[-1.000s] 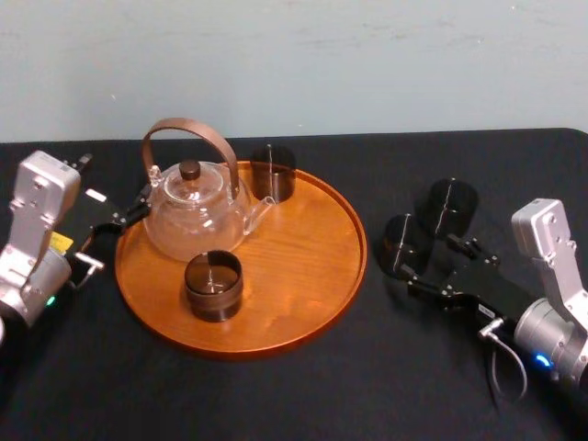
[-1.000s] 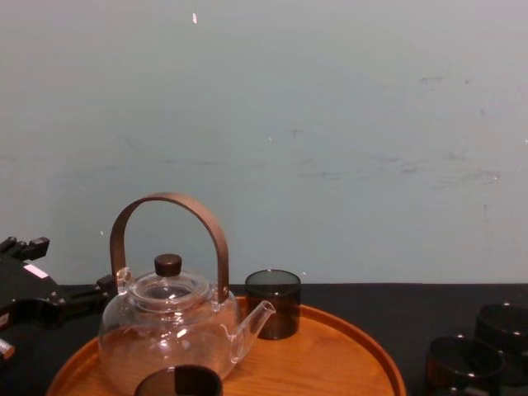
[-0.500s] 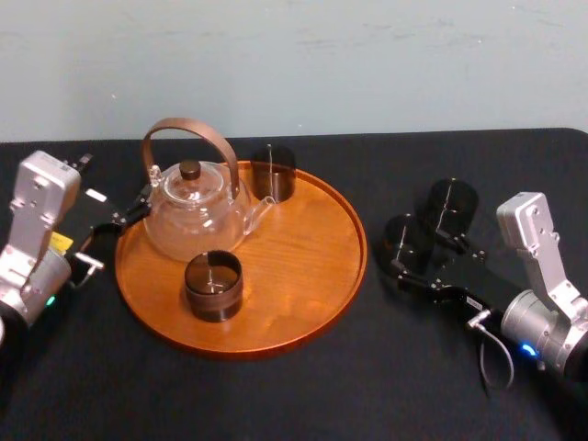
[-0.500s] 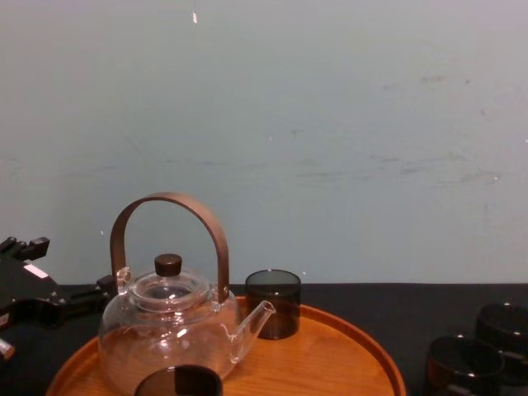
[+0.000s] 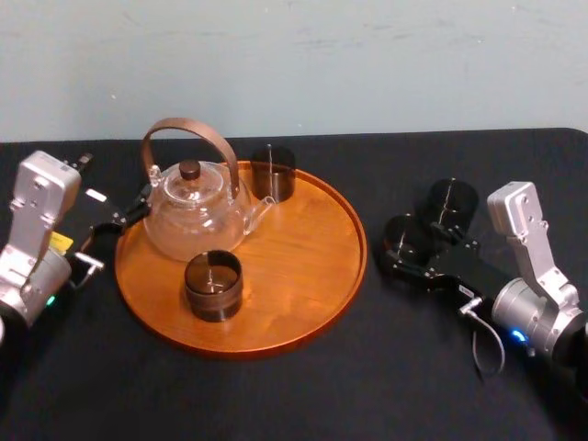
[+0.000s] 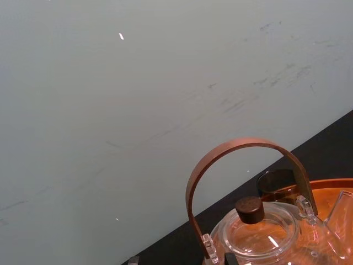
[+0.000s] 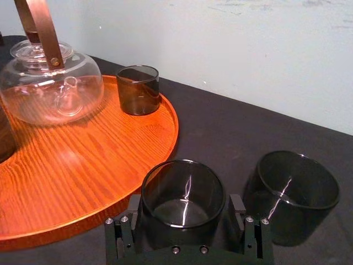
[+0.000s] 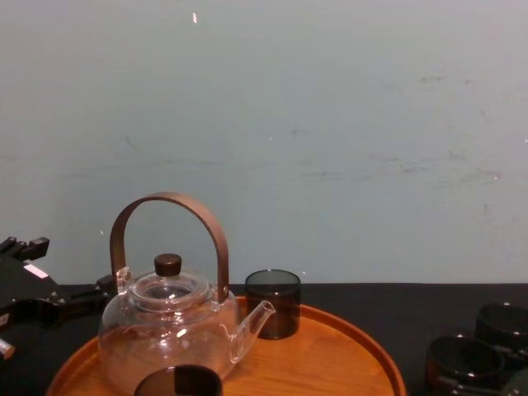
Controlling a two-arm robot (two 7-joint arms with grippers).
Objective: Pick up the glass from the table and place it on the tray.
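- Since a second ago my right gripper [image 5: 401, 250] has slid forward to straddle the near glass [image 7: 183, 190].
- That glass stands on the worktop [image 5: 413, 367], just right of the tray [image 5: 352, 276].
- The fingers are apart, one on each side; I cannot tell whether they touch it.
- I judge this the grasp: next close gently, then lift over the rim, sparing the far glass [image 7: 298, 179].
- My left gripper [image 5: 119, 223] is parked left of the tray.

1. No words, numbers or brand names are showing clearly enough to read.
2. A small white sticker [image 5: 95, 195] is sitting on the left gripper [image 5: 136, 204], but any writing on it is looking too small to read.
3. A yellow sticker [image 5: 61, 242] is sitting on the left arm [image 5: 37, 197], and its marks are looking too small to read as well.
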